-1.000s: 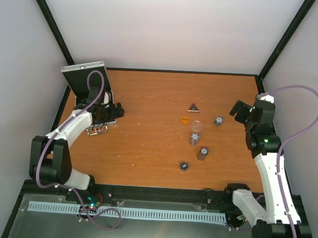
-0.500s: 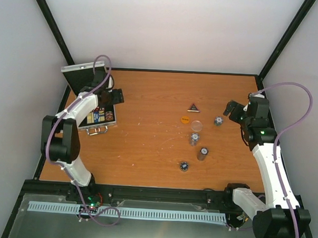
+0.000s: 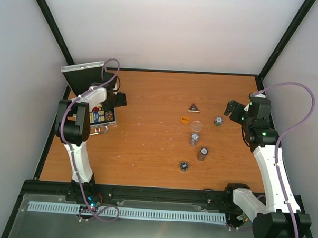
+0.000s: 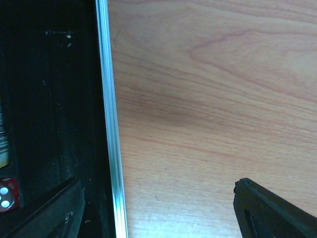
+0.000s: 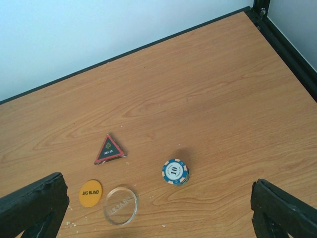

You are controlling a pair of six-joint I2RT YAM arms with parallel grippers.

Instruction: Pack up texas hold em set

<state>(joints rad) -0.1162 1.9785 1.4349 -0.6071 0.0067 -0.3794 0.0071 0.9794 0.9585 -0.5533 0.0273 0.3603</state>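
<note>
The silver case lies open at the table's left, its lid standing up behind it. My left gripper is open at the case's right rear edge. In the left wrist view it straddles the silver rim, one finger over the black lining, the other over wood. My right gripper hangs open just right of a blue chip stack. Beside the stack lie the triangular button, orange disc and clear disc.
Three more chip stacks stand nearer the front: one, another and a third. A red die and cards sit inside the case. A black frame borders the table.
My left arm has swung in, moving its gripper from over the case back to its right rear edge. The right gripper has shifted slightly left toward the chip stack.
</note>
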